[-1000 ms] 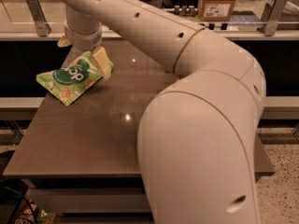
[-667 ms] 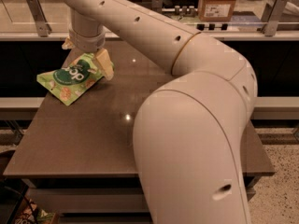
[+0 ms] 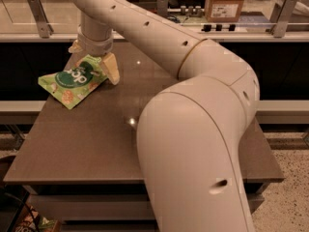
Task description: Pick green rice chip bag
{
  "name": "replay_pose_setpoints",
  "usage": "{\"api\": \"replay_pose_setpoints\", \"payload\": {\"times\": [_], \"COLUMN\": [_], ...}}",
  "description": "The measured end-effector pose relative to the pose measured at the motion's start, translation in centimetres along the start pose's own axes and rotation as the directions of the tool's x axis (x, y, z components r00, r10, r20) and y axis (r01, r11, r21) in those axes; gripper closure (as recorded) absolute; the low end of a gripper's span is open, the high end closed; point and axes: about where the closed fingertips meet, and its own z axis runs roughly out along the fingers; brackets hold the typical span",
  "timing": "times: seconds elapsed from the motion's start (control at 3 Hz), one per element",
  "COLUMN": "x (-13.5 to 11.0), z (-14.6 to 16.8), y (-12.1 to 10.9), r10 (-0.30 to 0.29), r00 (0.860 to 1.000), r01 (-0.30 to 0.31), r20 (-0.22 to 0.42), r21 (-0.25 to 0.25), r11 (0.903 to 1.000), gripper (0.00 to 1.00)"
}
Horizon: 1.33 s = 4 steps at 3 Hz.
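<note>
The green rice chip bag lies flat on the brown table, near its far left corner, logo side up. My gripper hangs over the bag's far right end, pointing down. One cream fingertip sits just right of the bag's end and the other shows behind it on the left, so the open fingers straddle that end. The bag's top edge is partly hidden under the wrist. My white arm fills the right half of the view.
A cardboard box and small dark items stand on the counter behind the table. Metal rail brackets run along the back. The table's left edge is close to the bag.
The gripper has dropped slightly at the bag's far end, and the elbow has swung a little to the left. The bag has not moved.
</note>
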Motion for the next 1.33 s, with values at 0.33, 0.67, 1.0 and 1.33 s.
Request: {"api": "replay_pose_setpoints", "payload": {"times": [0.33,0.67,1.0,1.33], "x": [0.0,-0.4,-1.1,-1.5], "z": [0.4,0.9,1.5,2.1], "y": [0.1,-0.3,-0.9,-1.1], "r10": [-0.002,-0.037,-0.090,-0.112], "r00": [1.000,0.999,0.996,0.994], "r01": [0.002,0.037,0.089,0.112], "r20": [0.014,0.006,-0.001,0.007], "r21": [0.005,-0.031,-0.101,-0.151], "r11": [1.0000,0.9988,0.9909,0.9822], "gripper": [0.00,0.00,0.00,0.00]}}
